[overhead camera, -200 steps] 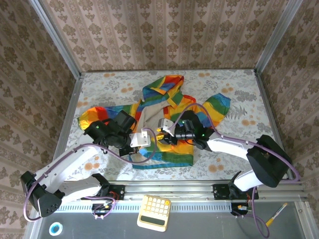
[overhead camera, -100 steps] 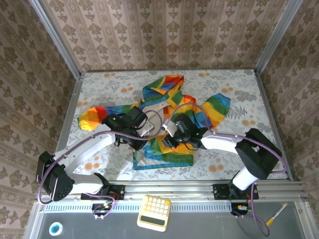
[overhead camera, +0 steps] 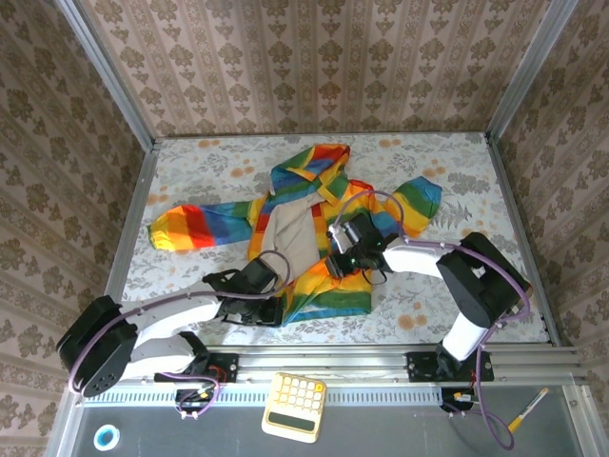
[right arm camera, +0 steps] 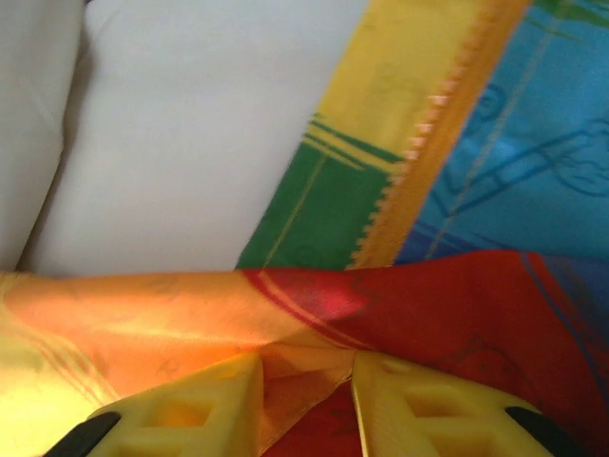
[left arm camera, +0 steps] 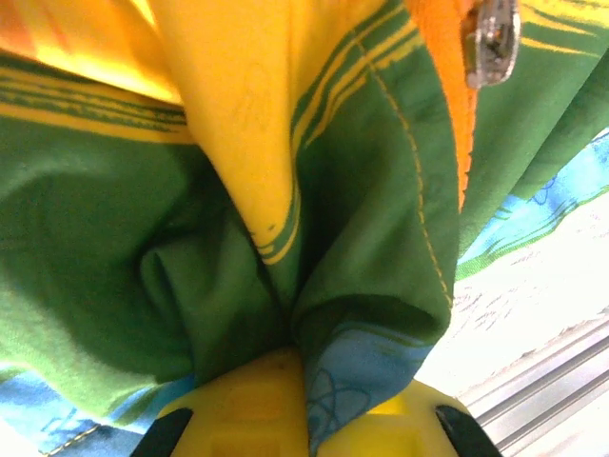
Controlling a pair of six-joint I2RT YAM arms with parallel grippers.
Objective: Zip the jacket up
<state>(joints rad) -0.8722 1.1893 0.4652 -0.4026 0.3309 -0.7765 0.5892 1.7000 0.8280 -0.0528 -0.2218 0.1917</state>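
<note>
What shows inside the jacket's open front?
Beige lining, between the striped front panels of the jacket. The part of the table beneath it is covered.

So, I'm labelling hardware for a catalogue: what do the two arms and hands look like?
Both the left arm and right arm have white links joined by black joint housings, with a purple cable looping along each. The left hand and right hand each end in two blocky yellow fingers with black parts at their bases.
</note>
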